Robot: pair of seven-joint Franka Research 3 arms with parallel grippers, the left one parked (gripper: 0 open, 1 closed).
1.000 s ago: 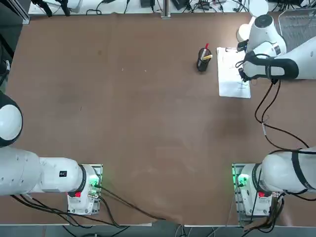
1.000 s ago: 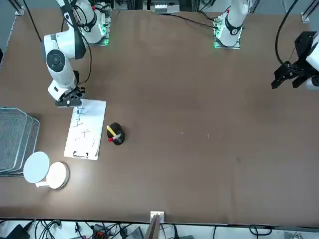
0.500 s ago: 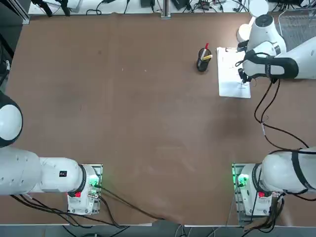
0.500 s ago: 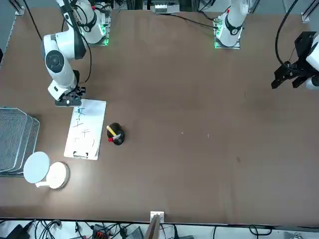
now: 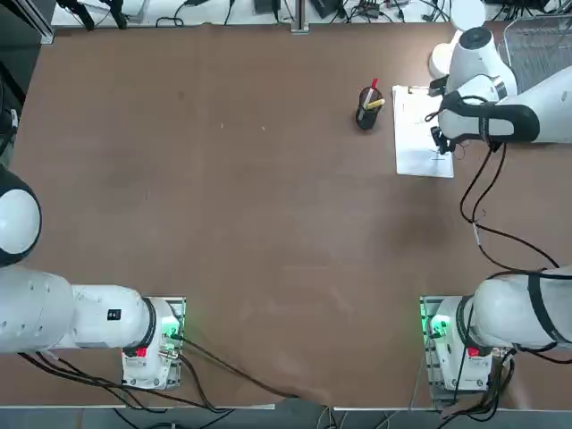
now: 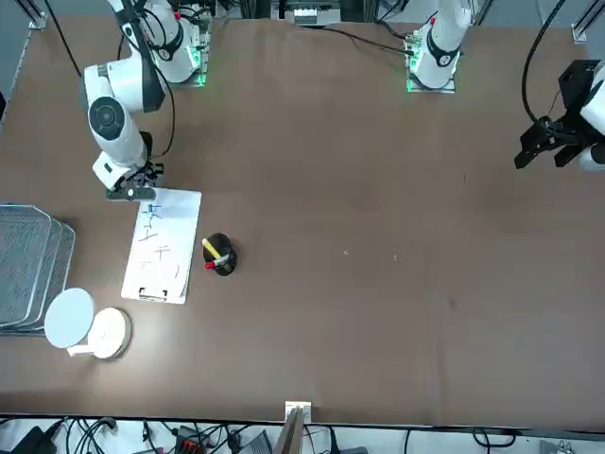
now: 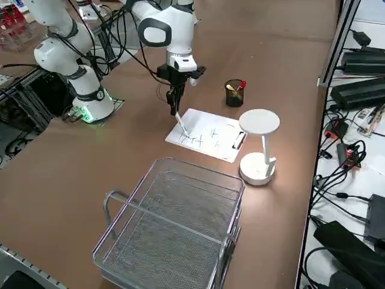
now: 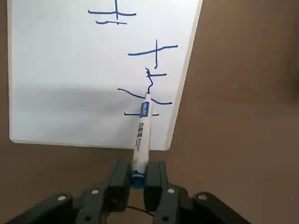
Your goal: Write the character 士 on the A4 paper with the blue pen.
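Blue pen (image 8: 142, 144) sits clamped between the right gripper's fingers (image 8: 155, 184).

"What surrounds your pincer (image 7: 176, 111)?"

"I see a broad brown table (image 5: 268, 223) beneath it, stretching well to its left, with a soft, pale sheen of light."

"And past the pincer?"

"Beyond it, across the table's far edge, I have a white bench (image 7: 370, 174) strewn with black cables (image 7: 338, 174). A metal post (image 5: 300, 16) stands at that edge, ahead and left of it."

"Any floor?"

"Grey floor (image 5: 29, 58), well apart to its left."
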